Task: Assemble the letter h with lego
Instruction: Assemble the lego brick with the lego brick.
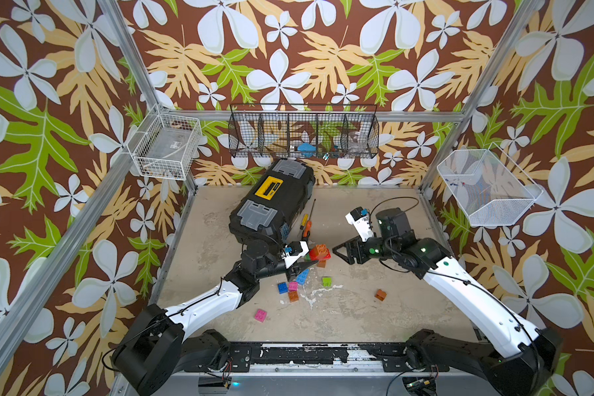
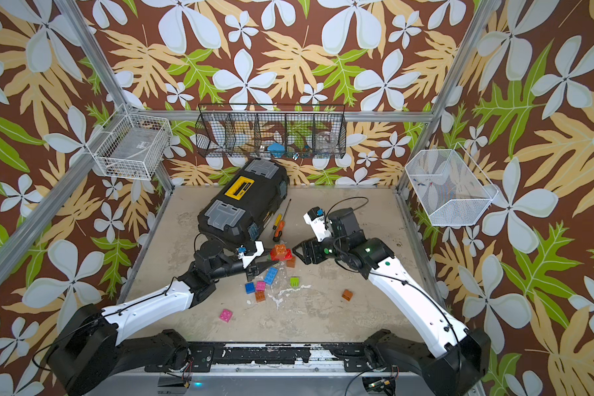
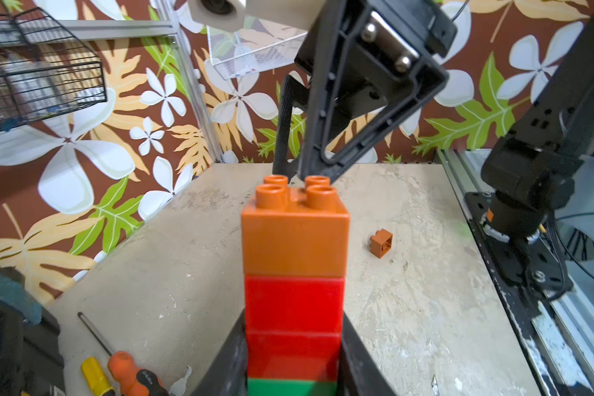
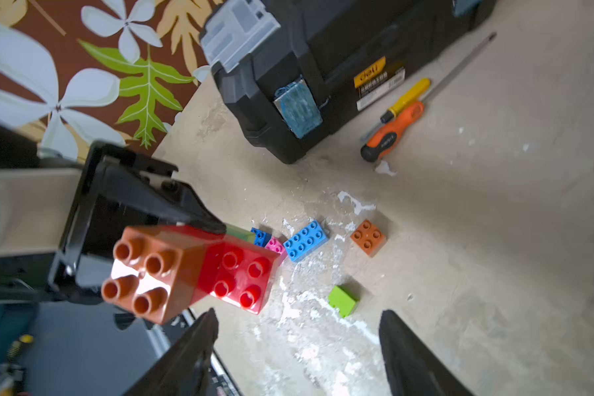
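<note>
My left gripper is shut on a lego stack held above the table. The stack runs from a green brick at the jaws through red to an orange brick at the end. A studded red face shows beside the orange one. My right gripper is open and empty, just right of the stack's end. Loose lego lies below: a long blue brick, a lime brick, pink, blue and orange squares. No h shape is in view.
A black toolbox lies at the back left, with two screwdrivers beside it. An orange brick sits alone to the right and a pink one near the front. Wire baskets hang on the walls.
</note>
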You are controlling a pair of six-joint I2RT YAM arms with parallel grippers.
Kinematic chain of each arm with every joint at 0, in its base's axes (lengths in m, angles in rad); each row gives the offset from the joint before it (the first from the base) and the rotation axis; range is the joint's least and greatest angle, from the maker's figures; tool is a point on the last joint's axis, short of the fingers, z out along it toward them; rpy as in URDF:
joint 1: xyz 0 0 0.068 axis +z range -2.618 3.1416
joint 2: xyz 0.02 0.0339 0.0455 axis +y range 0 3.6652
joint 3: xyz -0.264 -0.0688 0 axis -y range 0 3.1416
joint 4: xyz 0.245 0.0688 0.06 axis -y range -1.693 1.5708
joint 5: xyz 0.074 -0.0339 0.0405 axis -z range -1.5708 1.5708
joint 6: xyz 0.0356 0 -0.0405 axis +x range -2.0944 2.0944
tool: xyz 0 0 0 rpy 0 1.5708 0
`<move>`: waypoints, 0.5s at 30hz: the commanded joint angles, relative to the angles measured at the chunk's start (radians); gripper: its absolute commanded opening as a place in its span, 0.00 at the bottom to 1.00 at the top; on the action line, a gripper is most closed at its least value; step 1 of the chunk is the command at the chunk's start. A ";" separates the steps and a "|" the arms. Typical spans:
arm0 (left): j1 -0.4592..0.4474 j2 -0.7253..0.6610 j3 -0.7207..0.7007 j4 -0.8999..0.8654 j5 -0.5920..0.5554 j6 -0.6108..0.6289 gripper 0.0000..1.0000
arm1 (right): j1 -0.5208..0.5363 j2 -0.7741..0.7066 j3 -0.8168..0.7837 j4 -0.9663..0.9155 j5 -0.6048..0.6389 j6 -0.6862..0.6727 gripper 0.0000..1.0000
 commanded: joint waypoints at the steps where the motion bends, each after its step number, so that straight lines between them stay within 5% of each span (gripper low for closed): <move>1: 0.036 0.013 0.023 0.007 0.118 0.097 0.23 | 0.002 -0.127 -0.172 0.375 0.049 -0.291 0.76; 5: 0.083 0.018 0.049 -0.067 0.204 0.155 0.23 | 0.000 -0.210 -0.333 0.599 -0.047 -0.543 0.76; 9: 0.091 0.013 0.076 -0.202 0.289 0.268 0.20 | 0.003 -0.104 -0.231 0.331 -0.249 -0.909 0.75; 15: 0.091 -0.009 0.060 -0.188 0.315 0.267 0.20 | 0.038 -0.065 -0.200 0.330 -0.307 -1.018 0.73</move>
